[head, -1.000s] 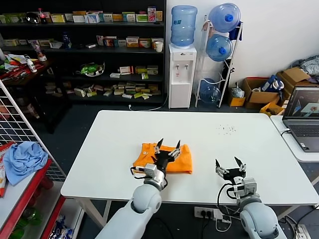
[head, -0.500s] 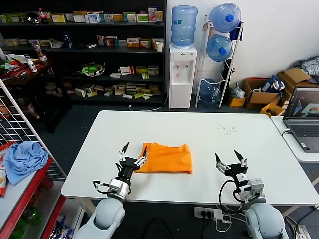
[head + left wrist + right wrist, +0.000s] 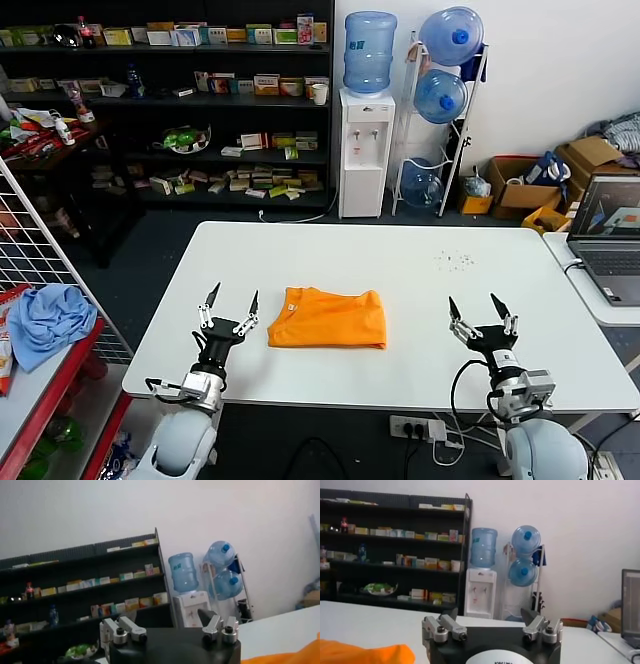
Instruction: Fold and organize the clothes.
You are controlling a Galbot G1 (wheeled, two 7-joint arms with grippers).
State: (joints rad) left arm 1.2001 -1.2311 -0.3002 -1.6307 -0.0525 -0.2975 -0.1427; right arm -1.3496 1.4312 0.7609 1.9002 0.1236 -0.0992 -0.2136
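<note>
The bright orange T-shirt (image 3: pixel 328 318) lies folded into a flat rectangle on the white table (image 3: pixel 400 270), near the front middle. Its edge also shows in the left wrist view (image 3: pixel 295 656) and in the right wrist view (image 3: pixel 362 653). My left gripper (image 3: pixel 229 304) is open and empty, raised near the table's front left edge, left of the shirt. My right gripper (image 3: pixel 482 312) is open and empty, raised near the front right edge, well right of the shirt. Neither gripper touches the shirt.
A light blue cloth bundle (image 3: pixel 45 318) lies on a red rack at the far left, beside a wire grid. A laptop (image 3: pixel 607 235) sits on a side table at the right. Shelves, a water dispenser (image 3: pixel 364 150) and boxes stand behind the table.
My left gripper has drawn back left, off the shirt, to the table's front left. My right gripper has shifted slightly right. The shirt stays folded.
</note>
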